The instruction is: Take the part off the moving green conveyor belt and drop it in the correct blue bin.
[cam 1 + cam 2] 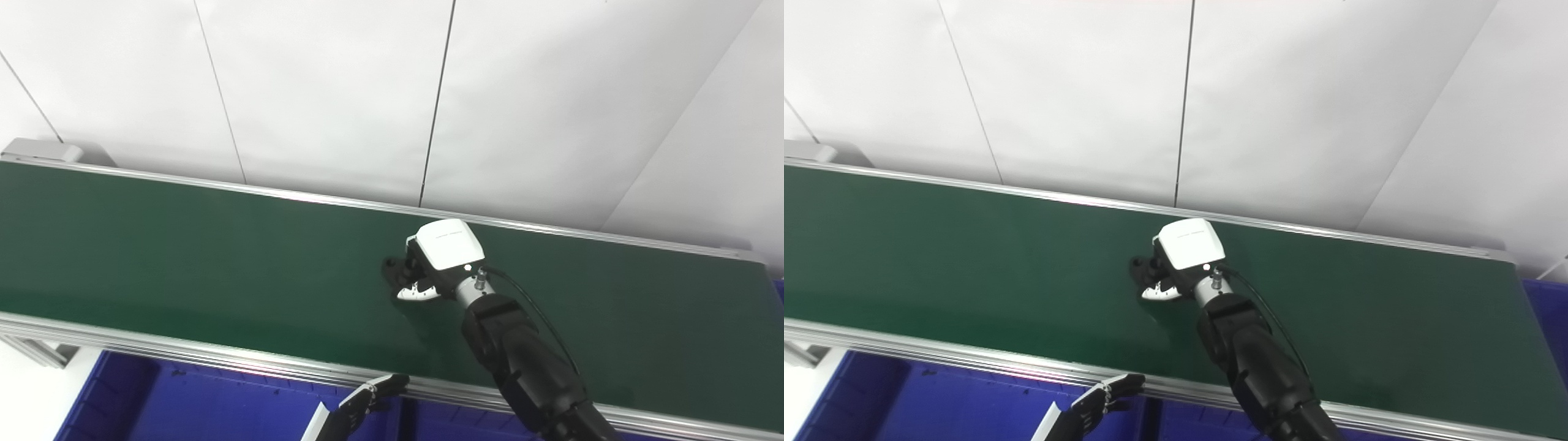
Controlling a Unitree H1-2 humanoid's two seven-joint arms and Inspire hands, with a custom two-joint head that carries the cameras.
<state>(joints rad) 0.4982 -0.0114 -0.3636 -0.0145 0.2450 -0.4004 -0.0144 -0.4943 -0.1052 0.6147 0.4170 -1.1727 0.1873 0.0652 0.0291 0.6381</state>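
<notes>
White panelled wall [343,92] behind, long green conveyor belt [184,257] running across the room, aluminium rails on either edge. Nearest to us, below the front rail, sits the blue bin [202,398], open and waiting, with a divider just visible to the right of the left hand. The left hand [367,401] hangs low over that bin, just under the belt's near rail, fingers loosely curled and holding nothing that I can make out.

Moving up onto the belt: the right arm reaches in from the lower right, black forearm angled up and left, and the right hand [422,269] is down on the green surface around mid-belt. Its white back plate faces us and hides most of the fingers. They're bent downward around something small and dark, the part [392,267], poking out at the hand's left side. Whether the fingers have truly clamped it or are only cupped over it, I can't tell from here.

So I'd call this the grasp itself, the pick off the belt. Next it needs a firm close on that small piece while the belt carries it along, then a clean lift and a swing back toward the near side over the bin. A small dark part like this could easily slip out sideways.
</notes>
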